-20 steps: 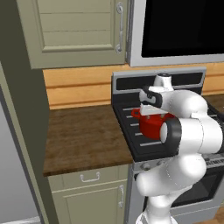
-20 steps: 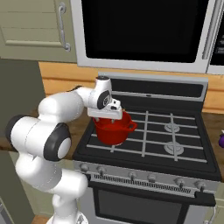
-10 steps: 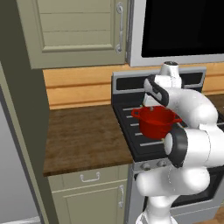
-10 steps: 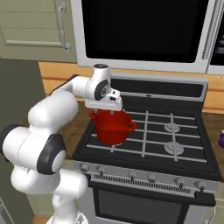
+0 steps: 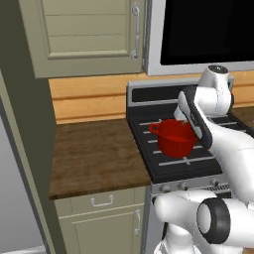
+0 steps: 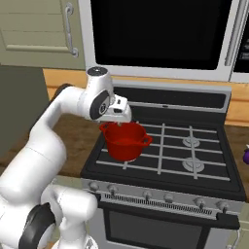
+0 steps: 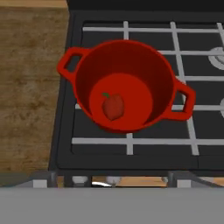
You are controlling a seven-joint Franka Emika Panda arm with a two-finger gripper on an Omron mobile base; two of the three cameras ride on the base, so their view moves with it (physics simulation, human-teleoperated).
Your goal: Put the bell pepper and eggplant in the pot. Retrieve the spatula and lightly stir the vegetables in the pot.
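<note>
pot: we've got the round, deep, glossy red pot (image 7: pixel 124 85) with two small loop handles sitting on the front-left burner grate of the black stove (image 6: pixel 194 160), pretty close to the stove's left edge.
in the pot: a small red bell pepper (image 7: pixel 113 106) with a tiny green stem lies on the pot's floor, a bit off centre toward one side in the hand view. That's all we can make out in there.
eggplant: a small glossy purple lump (image 6: pixel 246 155) peeks in at the far right edge of the right base view, on the counter past the stove's right side, well apart from the pot.
arm: the white arm comes up from the base, bends at the elbow and reaches in over the stove, with the hand (image 6: pixel 116 109) raised above the pot and pointing down at it.
jaws: we can't really see the finger tips in any of our shots, but they stand wide apart and nothing looks to be gripped.
pot vs jaws: the pot sits below the hand, apart from it; the hand view looks straight down into the pot's mouth, slightly above centre.
counter: the brown wood-grain counter (image 5: pixel 94 158) lies to the left of the stove.
up top: pale green cabinets (image 5: pixel 89 34) and a dark microwave (image 6: pixel 160 34) hang over the stove.
</note>
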